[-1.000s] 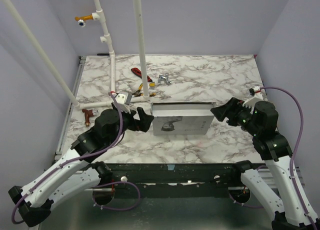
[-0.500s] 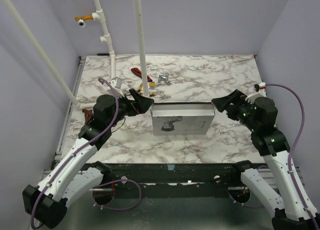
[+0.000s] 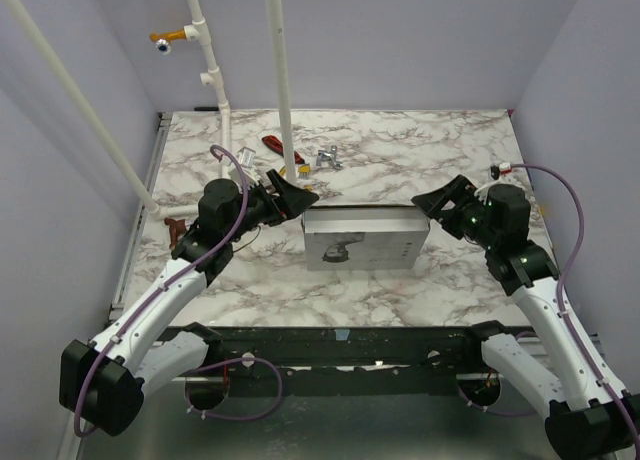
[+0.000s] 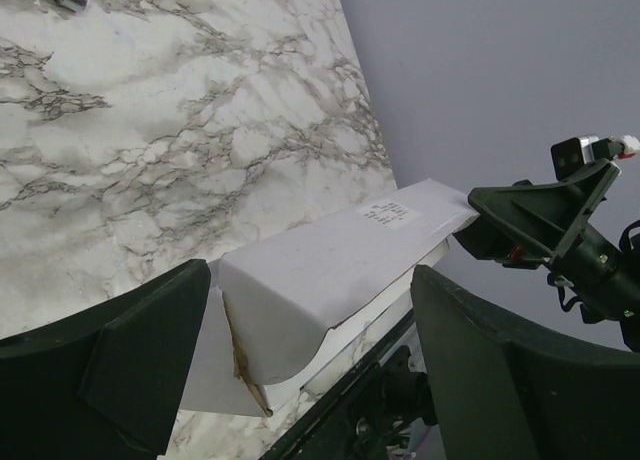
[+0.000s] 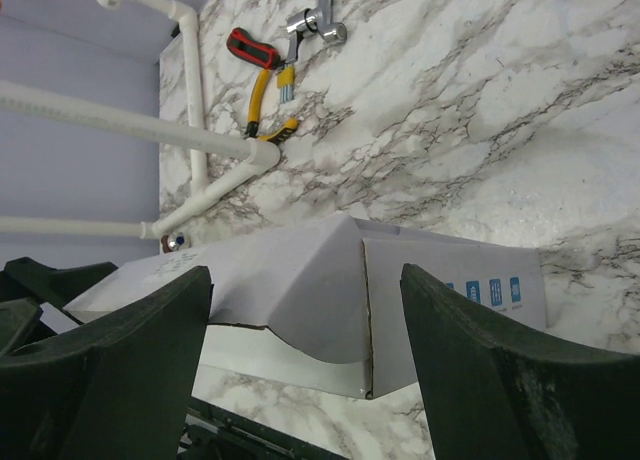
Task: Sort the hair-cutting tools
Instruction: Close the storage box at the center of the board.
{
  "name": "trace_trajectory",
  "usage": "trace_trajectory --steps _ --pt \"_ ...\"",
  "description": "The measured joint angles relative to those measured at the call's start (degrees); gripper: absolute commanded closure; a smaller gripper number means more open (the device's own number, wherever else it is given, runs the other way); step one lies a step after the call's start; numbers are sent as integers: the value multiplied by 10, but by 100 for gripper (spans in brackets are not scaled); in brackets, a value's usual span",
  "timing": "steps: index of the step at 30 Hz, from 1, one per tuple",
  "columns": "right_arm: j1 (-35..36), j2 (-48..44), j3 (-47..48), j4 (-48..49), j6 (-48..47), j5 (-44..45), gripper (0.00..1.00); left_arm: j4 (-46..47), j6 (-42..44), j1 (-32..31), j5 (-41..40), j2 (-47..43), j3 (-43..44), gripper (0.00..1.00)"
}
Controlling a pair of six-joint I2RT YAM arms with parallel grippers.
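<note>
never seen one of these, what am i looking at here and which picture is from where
These are two robot arms bolted at the near edge of a marble-patterned table. The wide picture comes from a fixed camera above and behind them. The other two come from a small camera on each wrist, so the dark shapes along their bottom edges are that arm's own fingers. The left gripper and the right gripper are both open and hold nothing. Each hangs at one end of a white box in the middle of the table. Its lid is raised, but what is inside is hidden. At the back lie a red-handled tool, yellow-handled pliers and a small silver metal piece, next to some white pipes.
</note>
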Motion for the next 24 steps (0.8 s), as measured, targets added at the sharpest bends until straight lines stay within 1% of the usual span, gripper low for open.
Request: trace_trajectory --steps 3,8,11,16,19,22,24 --pt "0 -5 -12 7 4 -4 30 11 -1 0 6 0 -8 24" --pt "0 -25 -36 19 8 -11 34 20 -5 0 15 0 -32 24" --pt "0 -37 -47 22 8 -13 36 20 -9 0 20 0 -43 21" --pt "0 -51 -64 26 8 -13 36 24 -9 2 24 0 -45 12" --pt "0 -61 -72 26 8 -13 36 24 -9 6 24 0 -45 9" --pt "0 -66 -73 25 8 -13 35 23 -9 11 24 0 -45 10" --pt "0 -66 -73 24 8 -13 34 19 -9 12 24 1 -42 15"
